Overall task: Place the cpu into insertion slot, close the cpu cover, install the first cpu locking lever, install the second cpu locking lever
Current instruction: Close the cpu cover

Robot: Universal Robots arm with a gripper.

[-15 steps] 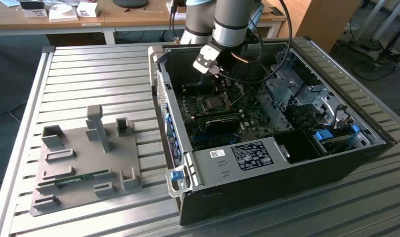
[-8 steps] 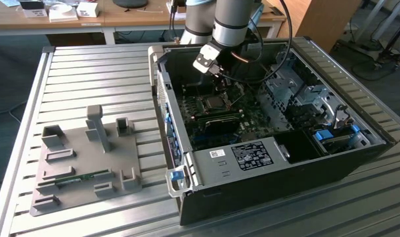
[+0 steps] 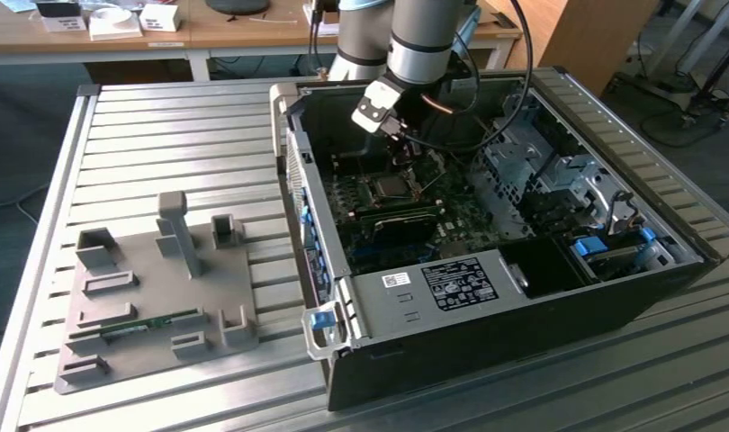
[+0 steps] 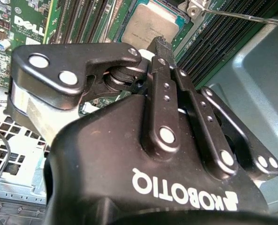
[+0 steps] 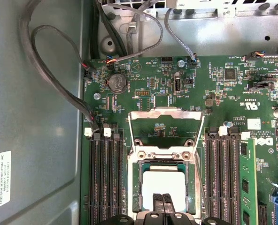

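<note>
The cpu, a flat silver-grey square, lies in the insertion slot on the green motherboard inside the open computer case. It also shows in the second wrist view as the cpu and in the exterior view as the cpu. The cpu cover, a silvery frame with a square opening, is swung open and stands tilted up beyond the slot. My gripper is shut, its two black fingertips pressed together right over the chip's near edge with nothing between them. A thin metal locking lever sticks out unlatched beside the slot.
Dark memory slots flank the socket on both sides. Grey cables run along the case wall. The drive cage fills the case at the exterior view's right. A grey fixture tray holding a memory stick sits on the slatted table at the exterior view's left.
</note>
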